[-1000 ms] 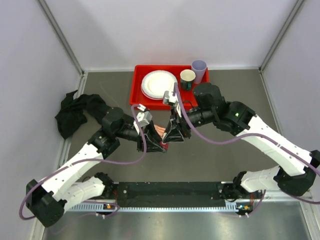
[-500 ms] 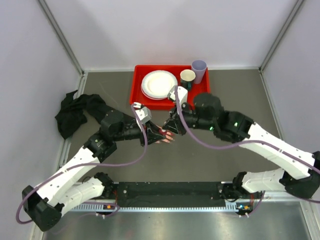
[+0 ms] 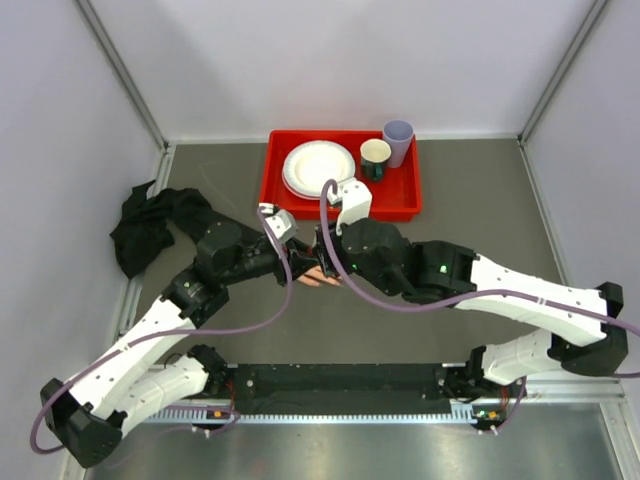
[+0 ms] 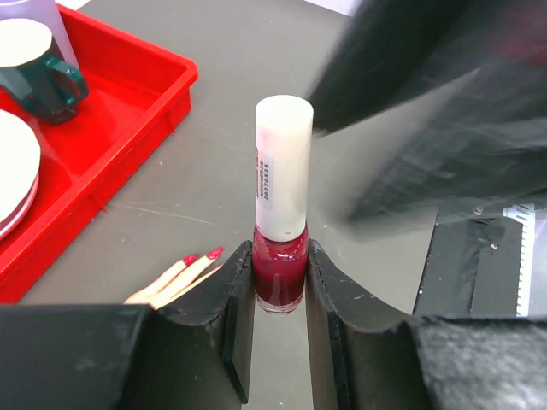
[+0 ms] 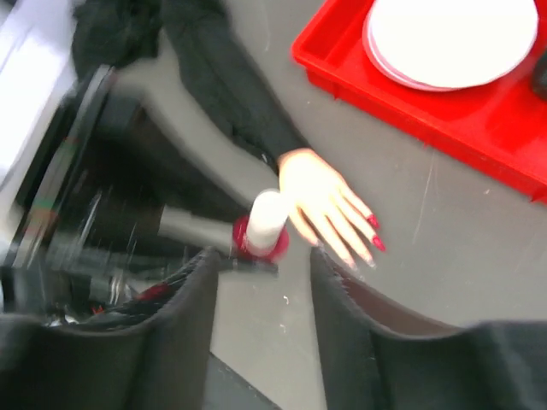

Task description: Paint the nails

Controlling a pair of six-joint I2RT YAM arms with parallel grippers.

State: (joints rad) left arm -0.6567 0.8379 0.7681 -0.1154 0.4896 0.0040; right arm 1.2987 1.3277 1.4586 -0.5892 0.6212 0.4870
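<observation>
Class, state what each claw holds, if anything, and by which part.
Left claw: the nail polish bottle, gripped by its dark red glass body, white cap free. Right claw: open, holding nothing.

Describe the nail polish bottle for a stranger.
Find the red tray; on the table just nearer the arms lies a pale mannequin hand. Beside it the left pincer clamps the bottle: dark red glass under a tall white cap, unlike anything nearby.
</observation>
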